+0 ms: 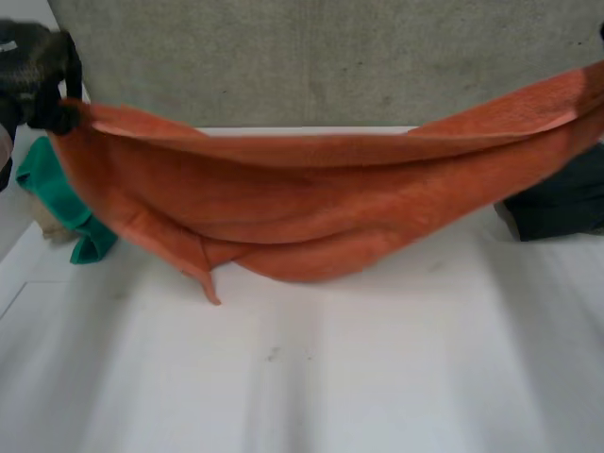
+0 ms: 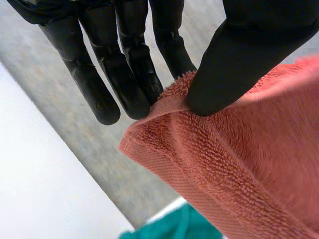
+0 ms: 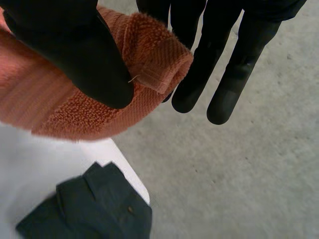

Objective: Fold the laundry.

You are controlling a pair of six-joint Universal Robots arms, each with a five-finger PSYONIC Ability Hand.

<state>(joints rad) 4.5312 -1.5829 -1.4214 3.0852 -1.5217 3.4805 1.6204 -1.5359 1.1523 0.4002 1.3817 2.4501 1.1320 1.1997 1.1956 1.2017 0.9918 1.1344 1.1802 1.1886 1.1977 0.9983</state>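
An orange towel point(image 1: 311, 203) hangs stretched between both hands above the white table point(image 1: 311, 377), sagging in the middle, its lowest folds near the tabletop. My left hand point(image 1: 42, 75) is raised at the towel's left end. In the left wrist view the thumb point(image 2: 239, 59) pinches the towel's corner point(image 2: 169, 104) against the straight fingers point(image 2: 134, 79). In the right wrist view my right hand's thumb point(image 3: 75, 55) presses the opposite towel corner point(image 3: 159, 59) against its fingers point(image 3: 199, 64).
A green cloth point(image 1: 57, 203) lies bunched at the table's left edge, and shows as the green cloth point(image 2: 184, 226) below the towel corner. A dark garment point(image 1: 562, 203) lies at the table's right edge, the same dark garment point(image 3: 94, 209) under the right hand.
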